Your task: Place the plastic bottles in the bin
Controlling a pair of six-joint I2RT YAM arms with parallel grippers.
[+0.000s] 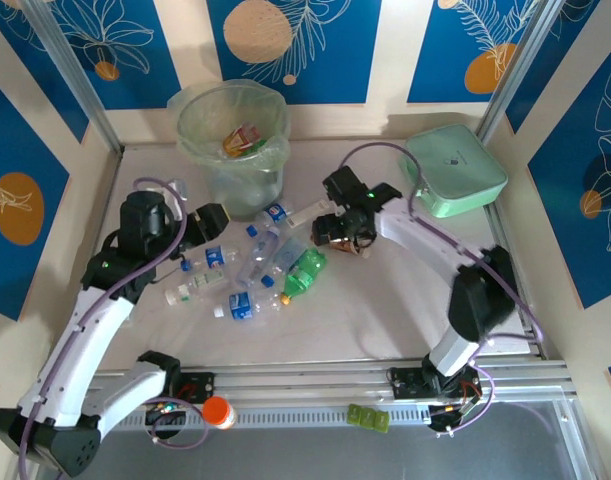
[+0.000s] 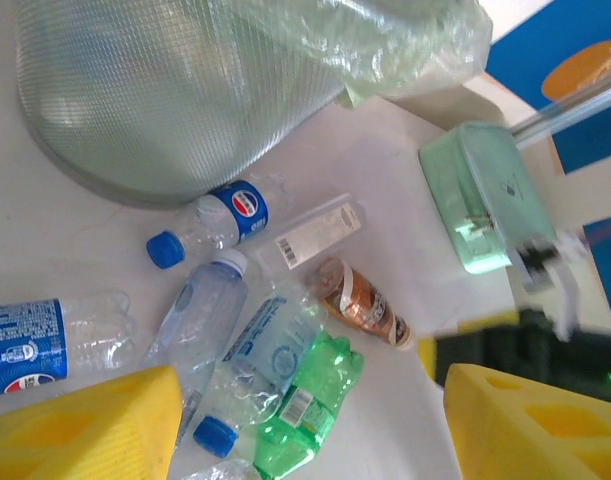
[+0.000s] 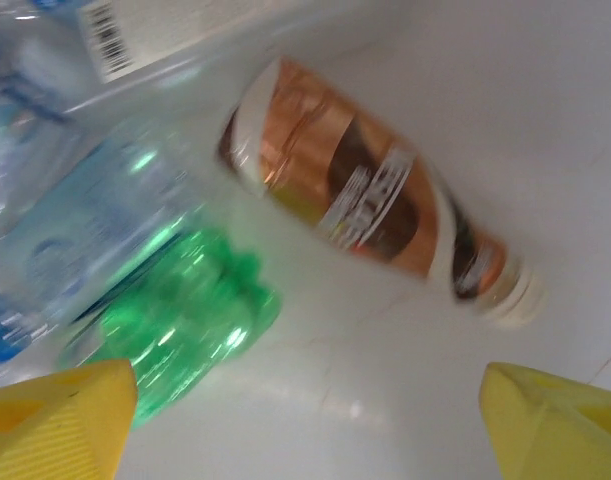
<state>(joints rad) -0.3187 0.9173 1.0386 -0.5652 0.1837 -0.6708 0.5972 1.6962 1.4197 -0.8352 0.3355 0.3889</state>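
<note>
I held the right gripper (image 3: 305,410) spread wide over a copper-brown bottle (image 3: 365,205) lying mid-frame. A blurred green bottle (image 3: 190,320) lay at lower left, perhaps touching it. The left gripper (image 2: 305,420) was spread too, empty. The bin (image 1: 240,172) stood at upper centre-left, with the plastic bottles (image 1: 250,270) heaped just below it.

In the right wrist view everything is smeared by motion: the label of the copper-brown bottle (image 3: 370,210) cannot be read, the green bottle (image 3: 190,315) is reduced to a blur, and the yellow fingertips (image 3: 60,425) are cut off by the lower edge. In the left wrist view the bin (image 2: 165,100) is cropped at the top edge, a blue-labelled bottle (image 2: 45,345) is cut by the left edge, and the right arm (image 2: 535,355) is seen as a dark blur. From above, what lies inside the bin is too small to be identified.
</note>
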